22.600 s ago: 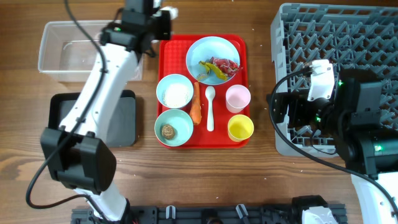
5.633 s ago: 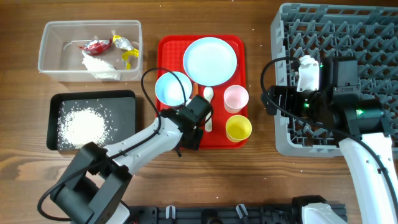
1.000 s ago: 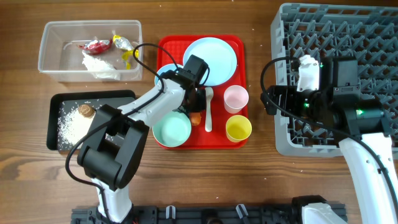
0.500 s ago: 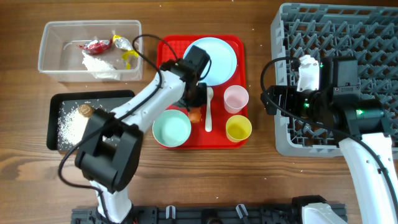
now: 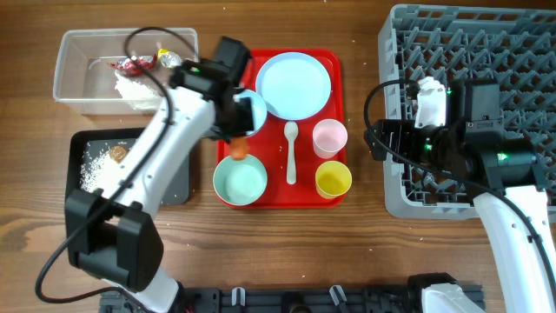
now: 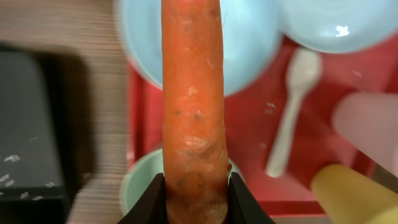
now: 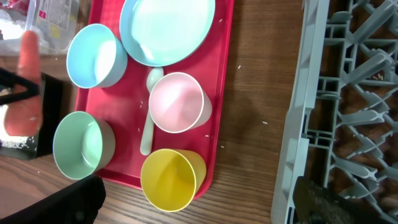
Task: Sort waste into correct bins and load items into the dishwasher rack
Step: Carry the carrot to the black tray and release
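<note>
My left gripper (image 5: 233,137) is shut on the orange carrot (image 5: 236,150) and holds it above the left edge of the red tray; in the left wrist view the carrot (image 6: 193,106) stands between the jaws (image 6: 198,190). The clear tub (image 5: 87,96) holds red and yellow wrappers (image 5: 139,63) and white tissue (image 5: 135,89). The black tray (image 5: 174,187) holds rice grains (image 5: 91,174) and a brown lump (image 5: 118,154). My right gripper (image 5: 380,143) is open and empty beside the grey rack (image 5: 486,52); in its wrist view (image 7: 189,208) the yellow cup (image 7: 173,179) can be seen.
On the red tray (image 5: 339,65) are the blue plate (image 5: 294,84), a blue bowl (image 5: 252,111), a pale green bowl (image 5: 241,181), the white spoon (image 5: 291,152), the pink cup (image 5: 331,136) and the yellow cup (image 5: 334,179).
My left gripper has lifted the carrot off the middle of the red tray and carried it left to the tray's left edge. The right arm has moved slightly.
</note>
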Motion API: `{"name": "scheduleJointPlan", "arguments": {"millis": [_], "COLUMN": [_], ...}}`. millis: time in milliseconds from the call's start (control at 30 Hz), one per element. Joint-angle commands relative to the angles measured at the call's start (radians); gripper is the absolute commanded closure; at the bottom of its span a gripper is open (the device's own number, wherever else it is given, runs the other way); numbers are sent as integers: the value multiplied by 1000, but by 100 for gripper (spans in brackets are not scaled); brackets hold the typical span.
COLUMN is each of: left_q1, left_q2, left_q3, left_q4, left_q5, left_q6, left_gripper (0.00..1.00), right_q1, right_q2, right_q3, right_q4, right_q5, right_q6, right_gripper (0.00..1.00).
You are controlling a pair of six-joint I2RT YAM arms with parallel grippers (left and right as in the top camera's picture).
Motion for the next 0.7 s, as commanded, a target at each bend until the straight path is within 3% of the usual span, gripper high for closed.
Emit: {"name": "scheduleJointPlan", "arguments": {"millis": [0,200,400,600,667], "left_q1": [99,301,488,518,514], "left_q2": [-28,-28,-28,-28,-27], "left_q3": [14,-74,-261,-383,-398], "left_q4": [-64,-86,63,221,246], "left_q5": [-107,-159,-151,-143,-143], "left_q6": [14,14,-16,-48,-51], "left_gripper": [96,96,96,95,90], "right_q1": [4,4,4,4,4], "right_q2": [4,4,4,4,4], "right_q3": [13,13,13,13,13], "right_q4": [2,-3,2,2,2], "right_q5": [16,16,16,16,16], "right_q6": [11,11,11,12,13], "right_gripper": [0,0,0,0,0]}}
